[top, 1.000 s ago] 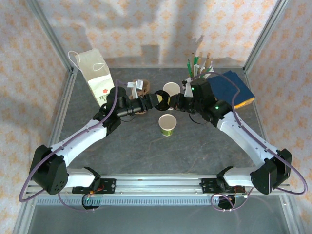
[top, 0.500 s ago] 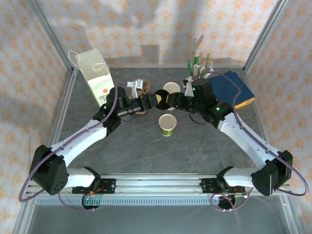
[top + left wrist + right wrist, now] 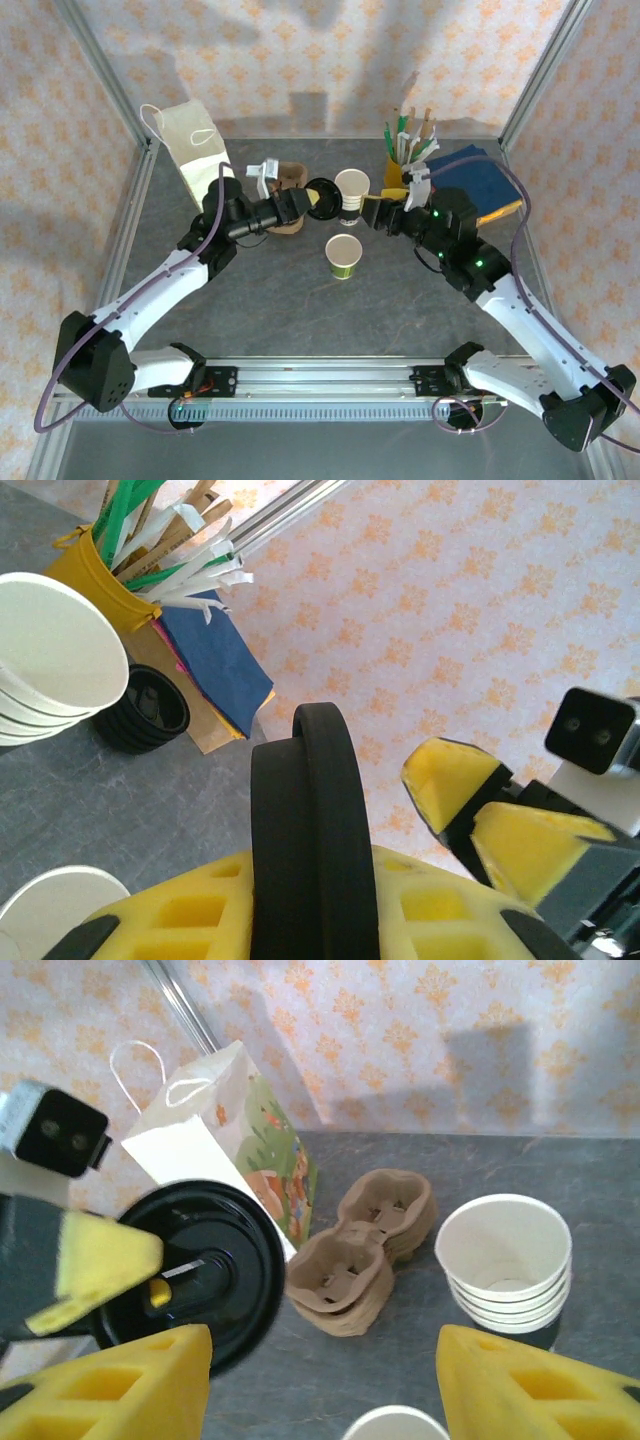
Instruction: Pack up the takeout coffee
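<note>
Lid (image 3: 315, 820) appears edge-on in the left wrist view, clenched by the left fingers (image 3: 190, 915); the right wrist view shows its round face, with the right fingers (image 3: 520, 1380) released.

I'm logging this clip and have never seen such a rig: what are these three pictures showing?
Two robot arms are bolted to a table's near edge. One picture looks down from above; the other two come from cameras on each wrist. The left gripper pinches a black plastic lid; the right gripper is open, holding nothing. On the table: a lidless green paper cup, a stack of white cups, pulp cup carriers, a printed paper bag, a yellow cup of straws and sticks, blue napkins.
</note>
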